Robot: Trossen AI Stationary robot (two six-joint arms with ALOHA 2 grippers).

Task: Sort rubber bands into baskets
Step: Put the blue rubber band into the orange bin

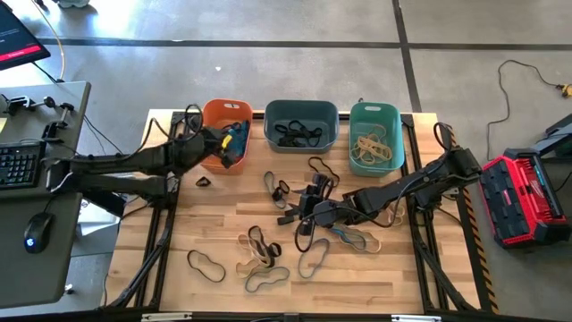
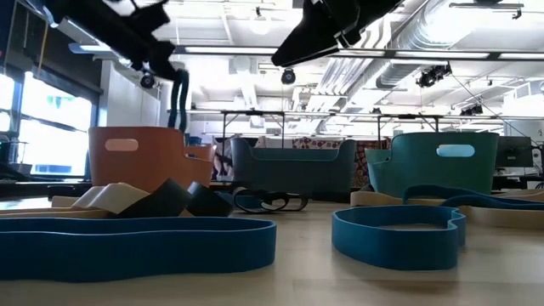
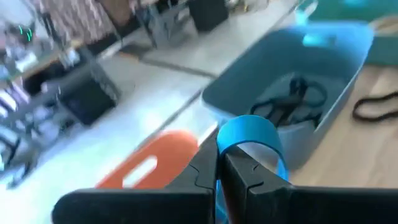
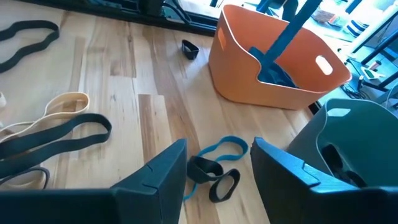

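My left gripper point(image 1: 231, 143) is over the orange basket point(image 1: 213, 118), shut on a blue rubber band point(image 3: 249, 132). In the right wrist view that band point(image 4: 291, 32) hangs down into the orange basket point(image 4: 249, 87), where other blue bands lie. The slate basket point(image 1: 301, 134) holds black bands and the teal basket point(image 1: 374, 156) holds tan ones. My right gripper point(image 4: 217, 167) is open above the table's middle, over a blue band point(image 4: 219, 148) and small black bands point(image 4: 210, 174) lying flat on the wood. My left gripper pinches the blue rubber band point(image 3: 219, 155) between its two fingers, and a loop of it bulges past the fingertips point(image 3: 245, 174). The band point(image 2: 178, 102) hangs below the gripper, its lower end down inside the orange basket.
Loose blue, black and tan bands point(image 1: 259, 259) are strewn over the wooden table point(image 1: 214, 224) in front of the baskets. One small black band point(image 1: 203, 182) lies near the orange basket. A desk with a keyboard point(image 1: 18, 165) stands left of the table.
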